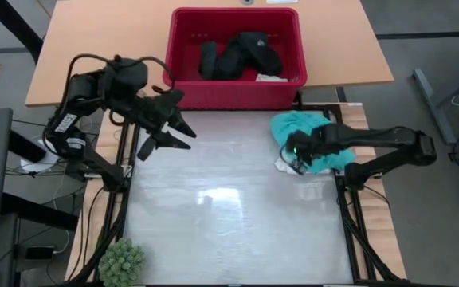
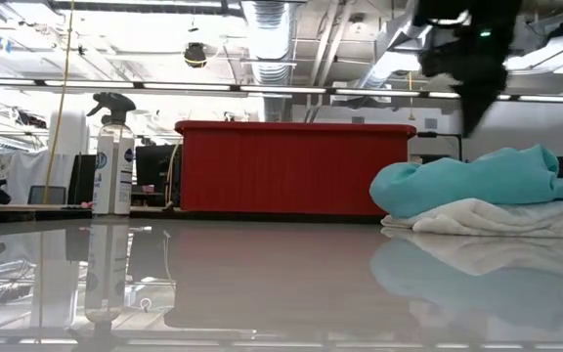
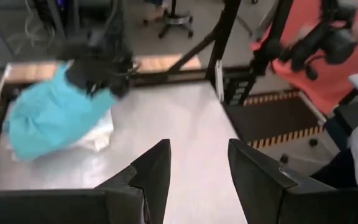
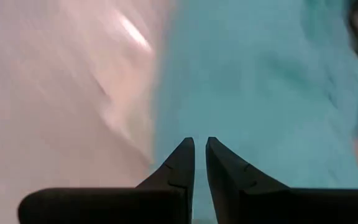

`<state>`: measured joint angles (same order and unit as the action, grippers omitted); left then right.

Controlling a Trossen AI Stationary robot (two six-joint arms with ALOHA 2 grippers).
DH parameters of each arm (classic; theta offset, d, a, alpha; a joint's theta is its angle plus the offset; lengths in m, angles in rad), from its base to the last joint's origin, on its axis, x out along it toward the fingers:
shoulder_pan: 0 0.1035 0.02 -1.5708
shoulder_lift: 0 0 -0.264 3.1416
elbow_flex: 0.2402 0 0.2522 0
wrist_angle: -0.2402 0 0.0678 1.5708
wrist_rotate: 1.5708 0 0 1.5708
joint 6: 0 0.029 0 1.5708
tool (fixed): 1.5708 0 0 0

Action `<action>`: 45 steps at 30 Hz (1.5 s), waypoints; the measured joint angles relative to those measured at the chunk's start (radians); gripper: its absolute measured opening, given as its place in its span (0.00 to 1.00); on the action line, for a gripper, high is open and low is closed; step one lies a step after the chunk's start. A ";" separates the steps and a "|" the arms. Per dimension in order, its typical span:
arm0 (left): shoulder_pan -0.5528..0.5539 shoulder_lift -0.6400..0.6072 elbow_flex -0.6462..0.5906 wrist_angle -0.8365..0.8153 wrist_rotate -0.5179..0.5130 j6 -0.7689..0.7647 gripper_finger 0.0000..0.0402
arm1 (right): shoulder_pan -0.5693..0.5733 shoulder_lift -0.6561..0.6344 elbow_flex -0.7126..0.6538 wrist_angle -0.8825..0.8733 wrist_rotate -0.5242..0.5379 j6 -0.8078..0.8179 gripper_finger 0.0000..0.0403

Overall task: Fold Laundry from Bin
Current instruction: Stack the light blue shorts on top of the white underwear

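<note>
I see my right claw nearly closed, empty, over the turquoise shirt on the table — left claw open, holding nothing; red bin holds black clothing.

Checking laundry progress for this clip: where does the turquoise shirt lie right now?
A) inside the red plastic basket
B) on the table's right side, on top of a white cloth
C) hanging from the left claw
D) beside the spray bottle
B: the soft turquoise shirt sits on a crumpled white cloth on the table, outside the red slotted plastic basket.
</note>
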<state>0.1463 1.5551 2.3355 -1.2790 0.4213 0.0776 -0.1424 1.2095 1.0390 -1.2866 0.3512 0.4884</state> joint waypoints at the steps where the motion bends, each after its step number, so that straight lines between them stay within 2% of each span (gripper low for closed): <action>1: -0.006 0.001 -0.010 -0.007 -0.014 0.000 0.37 | 0.023 0.009 0.000 -0.070 0.002 0.035 0.17; 4: -0.022 0.010 -0.048 -0.018 -0.042 0.001 0.37 | 0.078 0.036 -0.001 -0.184 -0.006 0.121 0.18; 7: -0.026 0.006 -0.084 0.002 -0.041 0.008 0.37 | 0.129 0.050 -0.001 -0.191 -0.012 0.139 0.26; 14: -0.026 0.019 -0.108 -0.006 -0.041 -0.008 0.37 | 0.192 0.090 -0.001 -0.165 -0.074 0.237 0.64; 18: -0.026 0.015 -0.107 -0.007 -0.041 -0.011 0.37 | 0.237 0.144 0.000 -0.167 -0.052 0.275 0.80; 22: -0.026 0.018 -0.107 -0.008 -0.041 -0.016 0.37 | 0.247 0.224 0.000 -0.162 -0.044 0.272 0.86; 27: -0.026 0.017 -0.107 -0.006 -0.041 -0.015 0.37 | 0.242 0.349 0.000 -0.225 0.022 0.272 0.88; 33: -0.026 0.017 -0.107 -0.008 -0.042 -0.012 0.37 | 0.200 0.471 -0.001 -0.254 0.033 0.259 0.85; 36: -0.026 0.017 -0.107 -0.011 -0.042 -0.012 0.37 | 0.192 0.506 -0.001 -0.269 0.019 0.278 0.77; 40: -0.026 0.017 -0.107 -0.015 -0.042 -0.013 0.37 | 0.192 0.512 0.001 -0.275 -0.030 0.279 0.55; 45: -0.026 0.017 -0.107 -0.031 -0.042 -0.007 0.37 | 0.191 0.491 0.022 -0.269 -0.113 0.304 0.13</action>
<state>0.1207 1.5723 2.2284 -1.3100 0.3788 0.0706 0.0489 1.7008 1.0612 -1.5557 0.2382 0.7923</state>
